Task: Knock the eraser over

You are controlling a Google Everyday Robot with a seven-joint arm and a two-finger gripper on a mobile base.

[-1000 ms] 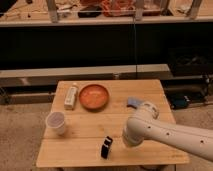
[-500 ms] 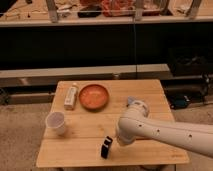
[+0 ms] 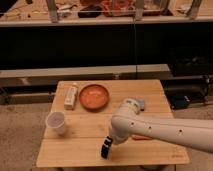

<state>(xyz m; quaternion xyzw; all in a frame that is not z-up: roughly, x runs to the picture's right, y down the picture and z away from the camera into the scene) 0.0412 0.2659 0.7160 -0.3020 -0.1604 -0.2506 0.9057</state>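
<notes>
My gripper sits low over the front part of the wooden table, at the end of my white arm, which comes in from the right edge of the view. The gripper itself is mostly hidden under the arm's rounded wrist, so its state is something I cannot tell from here.

The eraser is directly below and a touch in front of my gripper, right against its tip or just beside it (I cannot tell whether there is true contact). It is a small black block with a thin pale stripe, lying on the table, its far end pointing toward my gripper. It lies near the table's front edge, roughly in the middle of the table's width.

Away from my gripper, to its left and slightly behind, stands a pale cup. Farther back and left lies a long white bar, and beside that, almost straight behind my gripper, an orange plate. Just behind my wrist a blue-grey pad peeks out.

No writing or label can be read on any of these.
</notes>
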